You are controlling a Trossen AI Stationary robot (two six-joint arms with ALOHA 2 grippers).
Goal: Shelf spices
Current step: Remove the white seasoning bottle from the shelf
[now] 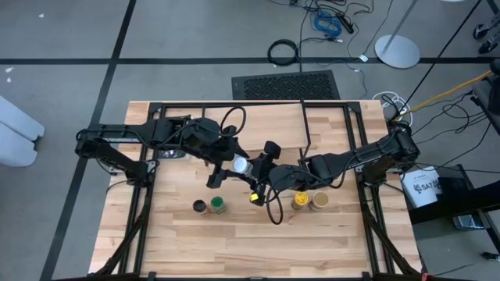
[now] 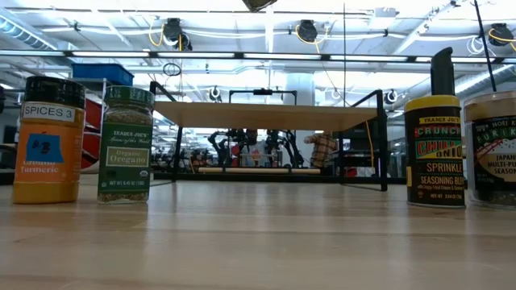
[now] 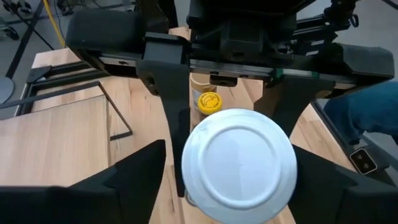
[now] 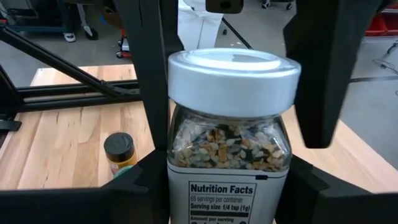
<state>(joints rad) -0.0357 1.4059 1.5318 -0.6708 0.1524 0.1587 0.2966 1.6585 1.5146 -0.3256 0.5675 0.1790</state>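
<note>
- Where does the white-lidded jar point(image 4: 231, 140) sit with respect to the shelf point(image 2: 266, 115)?
- In front of it, out over the tabletop point(image 1: 234, 242) and roughly level with the shelf's middle. It is tilted, its lid leaning toward the left gripper, and both arms meet around it.
- Which claw has it?
- The right gripper point(image 4: 227, 199) reaches in level from the shelf's right end. Its two fingers press against opposite sides of the glass body under the lid, so it is clamped on the jar.
- And the left gripper point(image 3: 231, 190)?
- It comes down from above, from the shelf's left end. Its fingers flank the white lid and stand apart. One finger point(image 3: 134, 177) shows a gap of bare wood between itself and the lid's edge, so that claw is spread and not gripping.
- Is the jar clear of the wood?
- Yes, it is held well above the tabletop.
- Where are the other spices?
- All four stand upright on the tabletop, further out from the shelf than the white one. The dark-lidded orange jar point(image 2: 48, 138) and the green-lidded jar point(image 2: 126, 143) stand just beside each other before the shelf's left half. The yellow-lidded jar point(image 2: 435, 151) and the tan-lidded jar point(image 2: 493, 145) are paired the same way before its right half.
- Is anything on the shelf's plank?
- From table height only the plank's underside and the black rod legs show.
</note>
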